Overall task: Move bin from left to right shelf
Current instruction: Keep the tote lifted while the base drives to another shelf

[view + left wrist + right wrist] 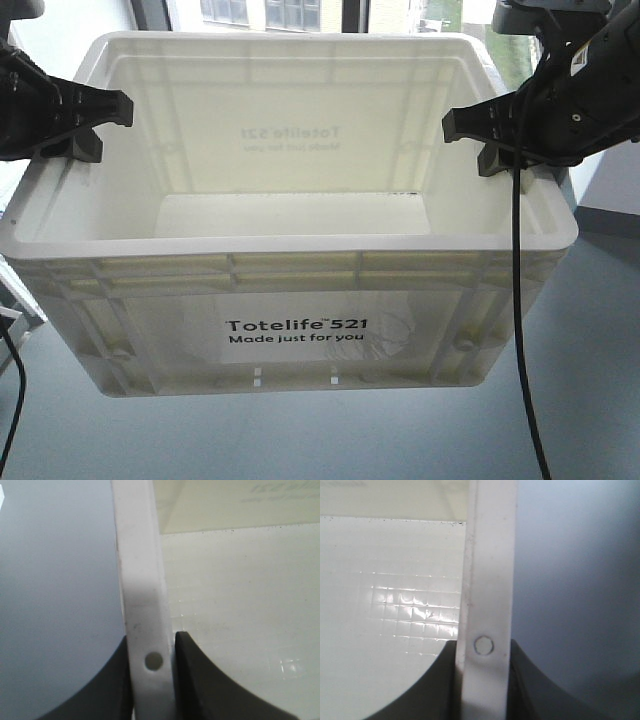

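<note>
White plastic bin (300,275) (ribbed rim), black "Totelife 521" print.

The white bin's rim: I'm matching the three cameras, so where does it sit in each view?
Front view: the rim rings the opening, its near edge crossing mid-frame.
Left wrist: rim upright, left of centre, pinched by the left gripper.
Right wrist: rim upright, near centre, pinched by the right gripper.
Shared landmark: the bin floor, inside the rim in every view.
</note>
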{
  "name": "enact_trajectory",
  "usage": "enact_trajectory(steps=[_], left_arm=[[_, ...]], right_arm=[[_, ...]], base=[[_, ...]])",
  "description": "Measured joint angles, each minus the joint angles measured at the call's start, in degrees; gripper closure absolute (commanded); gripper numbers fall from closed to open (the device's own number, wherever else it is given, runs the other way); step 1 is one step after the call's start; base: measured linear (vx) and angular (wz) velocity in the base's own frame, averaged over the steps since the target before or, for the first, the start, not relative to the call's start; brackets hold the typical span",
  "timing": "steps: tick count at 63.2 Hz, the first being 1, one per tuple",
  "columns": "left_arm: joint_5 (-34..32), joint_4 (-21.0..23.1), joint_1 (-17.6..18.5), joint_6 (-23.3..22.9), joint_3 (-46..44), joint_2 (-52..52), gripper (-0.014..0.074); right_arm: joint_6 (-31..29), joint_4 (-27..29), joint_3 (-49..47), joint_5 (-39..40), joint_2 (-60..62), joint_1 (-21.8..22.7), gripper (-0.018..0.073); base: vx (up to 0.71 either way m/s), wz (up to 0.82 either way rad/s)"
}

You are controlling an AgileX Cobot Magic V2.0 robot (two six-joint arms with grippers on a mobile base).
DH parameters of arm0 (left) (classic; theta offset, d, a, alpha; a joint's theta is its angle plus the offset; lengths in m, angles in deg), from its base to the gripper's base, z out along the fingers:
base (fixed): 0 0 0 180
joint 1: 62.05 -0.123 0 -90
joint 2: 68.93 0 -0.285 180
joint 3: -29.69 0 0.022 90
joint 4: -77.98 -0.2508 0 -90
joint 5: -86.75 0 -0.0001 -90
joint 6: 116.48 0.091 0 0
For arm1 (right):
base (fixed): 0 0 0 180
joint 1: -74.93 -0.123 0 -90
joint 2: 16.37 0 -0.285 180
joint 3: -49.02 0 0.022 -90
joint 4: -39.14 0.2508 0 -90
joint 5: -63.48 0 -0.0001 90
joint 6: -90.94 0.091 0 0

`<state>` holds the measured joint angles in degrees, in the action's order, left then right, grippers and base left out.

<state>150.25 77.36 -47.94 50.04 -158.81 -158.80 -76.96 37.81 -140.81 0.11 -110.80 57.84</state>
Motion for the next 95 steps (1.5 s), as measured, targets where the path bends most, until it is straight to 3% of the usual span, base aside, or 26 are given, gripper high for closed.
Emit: enact_trajectory(steps=[95], left_arm=[[0.00, 0.00, 0.00, 0.00, 0.00, 0.00, 0.0486]], right_arm=[[0.00, -0.06, 0.00, 0.00, 0.00, 0.00, 0.0498]], base=[[0.12, 0.48]])
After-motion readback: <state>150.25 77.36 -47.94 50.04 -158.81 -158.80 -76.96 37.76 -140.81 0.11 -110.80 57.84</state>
